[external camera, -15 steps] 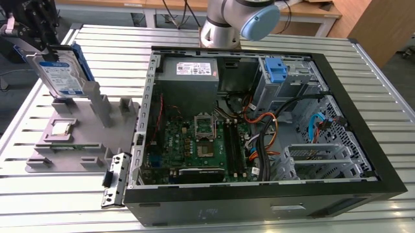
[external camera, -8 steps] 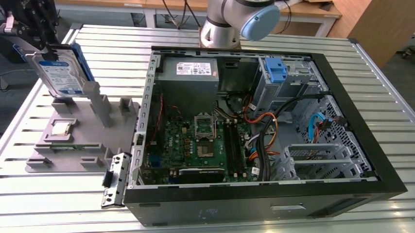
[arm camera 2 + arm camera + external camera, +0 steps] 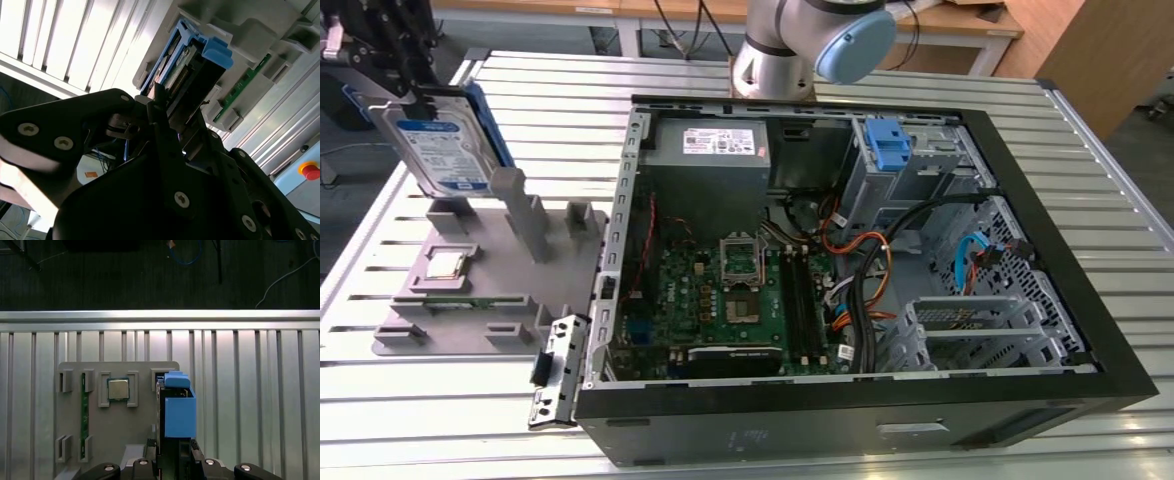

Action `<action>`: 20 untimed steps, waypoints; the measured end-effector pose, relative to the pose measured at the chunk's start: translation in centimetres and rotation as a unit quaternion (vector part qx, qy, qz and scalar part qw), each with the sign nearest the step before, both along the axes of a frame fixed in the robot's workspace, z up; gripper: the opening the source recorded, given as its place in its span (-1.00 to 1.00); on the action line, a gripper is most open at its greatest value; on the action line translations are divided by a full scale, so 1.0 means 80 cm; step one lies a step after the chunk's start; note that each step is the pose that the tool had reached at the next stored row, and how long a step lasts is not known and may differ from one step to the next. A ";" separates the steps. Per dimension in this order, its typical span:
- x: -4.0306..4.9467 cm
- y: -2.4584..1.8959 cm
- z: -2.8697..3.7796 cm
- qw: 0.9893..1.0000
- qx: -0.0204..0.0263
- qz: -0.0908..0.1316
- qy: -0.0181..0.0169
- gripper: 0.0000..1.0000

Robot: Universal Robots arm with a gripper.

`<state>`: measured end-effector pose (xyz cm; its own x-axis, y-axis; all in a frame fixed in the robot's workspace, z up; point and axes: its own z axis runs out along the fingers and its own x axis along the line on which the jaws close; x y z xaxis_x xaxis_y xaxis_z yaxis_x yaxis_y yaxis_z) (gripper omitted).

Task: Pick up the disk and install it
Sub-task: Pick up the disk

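Gripper [image 3: 411,85], shown at the exterior view's far left, is clamped onto the upper edge of the disk [image 3: 443,150], which hangs upright and label-outward over the grey holder [image 3: 454,335]. In the second wrist view the black fingers [image 3: 161,117] press on either face of the disk [image 3: 187,70]. In the first wrist view the disk [image 3: 179,412] appears edge-on, its blue bracket uppermost, directly ahead of the gripper [image 3: 175,455]. Whether its lower edge has cleared the holder's posts cannot be told, so treat the pick-up as unfinished. You will probably do best with a straight vertical travel, since any tilt could catch the bracket on a post. Because the hold is on one edge alone, the hanging weight could pivot in the grasp, so move slowly. Note the neighbours in the holder: the processor chip [image 3: 118,389] sits just beside the disk's slot, with the green memory stick [image 3: 84,415] beyond it. The work surface is a ribbed aluminium table [image 3: 720,80]. On it, right beside the holder, the open computer case [image 3: 854,425] lies on its side, with a blue-clipped drive bay [image 3: 887,150] at its far corner. Around the table are a dark floor with loose cables [image 3: 185,252] and wooden furniture [image 3: 1107,50].
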<state>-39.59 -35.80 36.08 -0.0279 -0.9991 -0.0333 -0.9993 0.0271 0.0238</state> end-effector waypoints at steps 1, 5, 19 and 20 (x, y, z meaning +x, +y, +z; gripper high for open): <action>0.000 0.0000 0.0009 1.000 0.000 0.000 0.000 -0.31; 0.000 0.0000 0.0028 1.000 0.000 0.000 0.000 -0.31; 0.000 0.0000 0.0124 1.000 0.000 0.000 0.000 -0.31; 0.000 0.0000 0.0136 1.000 0.000 0.000 0.000 -0.31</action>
